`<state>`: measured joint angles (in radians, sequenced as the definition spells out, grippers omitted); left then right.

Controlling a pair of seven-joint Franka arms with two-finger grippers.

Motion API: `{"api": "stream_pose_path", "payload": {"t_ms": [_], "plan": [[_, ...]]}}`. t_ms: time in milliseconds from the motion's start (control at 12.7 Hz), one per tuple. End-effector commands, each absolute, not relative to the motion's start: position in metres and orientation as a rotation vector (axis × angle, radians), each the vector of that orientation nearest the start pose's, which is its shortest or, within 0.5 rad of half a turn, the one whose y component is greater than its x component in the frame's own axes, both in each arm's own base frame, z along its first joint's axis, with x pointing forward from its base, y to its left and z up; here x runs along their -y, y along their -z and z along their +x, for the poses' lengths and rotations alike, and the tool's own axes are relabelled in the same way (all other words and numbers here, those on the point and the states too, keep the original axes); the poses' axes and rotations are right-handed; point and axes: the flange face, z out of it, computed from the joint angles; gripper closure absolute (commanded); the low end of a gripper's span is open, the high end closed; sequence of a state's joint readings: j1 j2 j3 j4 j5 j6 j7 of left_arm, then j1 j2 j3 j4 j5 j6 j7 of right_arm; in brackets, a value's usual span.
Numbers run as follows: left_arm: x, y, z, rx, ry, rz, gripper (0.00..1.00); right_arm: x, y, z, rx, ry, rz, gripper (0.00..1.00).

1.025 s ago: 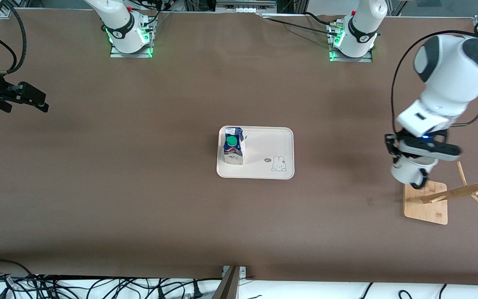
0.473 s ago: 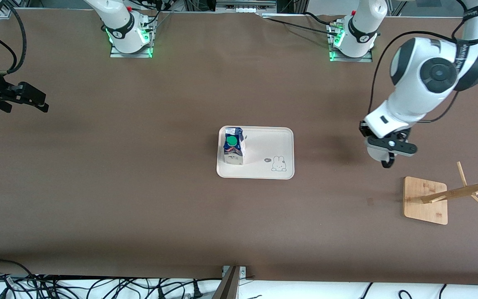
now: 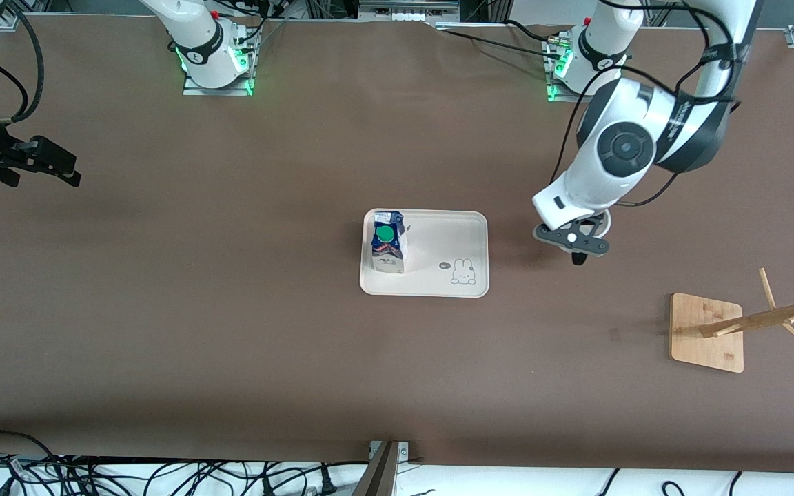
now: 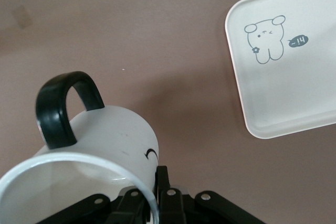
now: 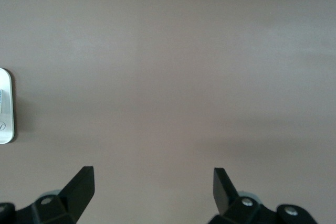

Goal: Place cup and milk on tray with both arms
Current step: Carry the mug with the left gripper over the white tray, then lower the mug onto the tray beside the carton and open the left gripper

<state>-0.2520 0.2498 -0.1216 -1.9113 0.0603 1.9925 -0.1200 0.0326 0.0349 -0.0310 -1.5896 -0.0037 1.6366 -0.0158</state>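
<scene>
The cream tray [image 3: 438,275] with its bunny drawing lies mid-table. The blue-and-white milk carton [image 3: 388,242] with a green cap stands on the tray at the end toward the right arm. My left gripper [image 3: 576,244] is over bare table beside the tray, toward the left arm's end. It is shut on the rim of the white cup [image 4: 105,140], one finger inside and one outside. The cup's black handle [image 4: 60,108] points toward the table's near edge. My right gripper [image 3: 59,169] waits, open and empty [image 5: 152,182], at the right arm's end of the table.
A square wooden rack base [image 3: 707,332] with a tilted pegged pole [image 3: 769,318] stands toward the left arm's end, nearer the front camera. Cables lie along the table's near edge [image 3: 163,475].
My left arm has carried the cup from over the wooden rack toward the tray. The right arm, the milk and the tray have not moved.
</scene>
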Motion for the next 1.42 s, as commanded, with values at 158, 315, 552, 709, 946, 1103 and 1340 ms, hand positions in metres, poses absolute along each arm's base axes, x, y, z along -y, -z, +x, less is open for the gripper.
{"api": "stream_pose_path", "payload": {"t_ms": [158, 315, 552, 709, 946, 1103, 1340], "plan": [[0.26, -0.324, 0.579, -0.393, -0.399, -3.116, 1.0, -0.008, -0.608, 0.571, 0.028, 0.029, -3.154, 0.0], [0.296, -0.304, 0.585, -0.347, -0.456, -3.174, 1.0, -0.008, -0.607, 0.571, 0.028, 0.027, -3.154, 0.0], [0.335, -0.286, 0.594, -0.263, -0.498, -3.228, 1.0, -0.007, -0.607, 0.57, 0.025, 0.022, -3.155, 0.0], [0.347, -0.272, 0.593, -0.283, -0.522, -3.236, 1.0, -0.007, -0.607, 0.57, 0.025, 0.022, -3.155, 0.0], [0.379, -0.261, 0.587, -0.366, -0.528, -3.245, 1.0, -0.005, -0.606, 0.57, 0.023, 0.017, -3.156, 0.0], [0.383, -0.259, 0.589, -0.364, -0.483, -3.261, 1.0, -0.004, -0.606, 0.57, 0.018, 0.015, -3.156, 0.0], [0.382, -0.246, 0.588, -0.365, -0.506, -3.255, 1.0, -0.003, -0.606, 0.57, 0.016, 0.015, -3.158, 0.0]]}}
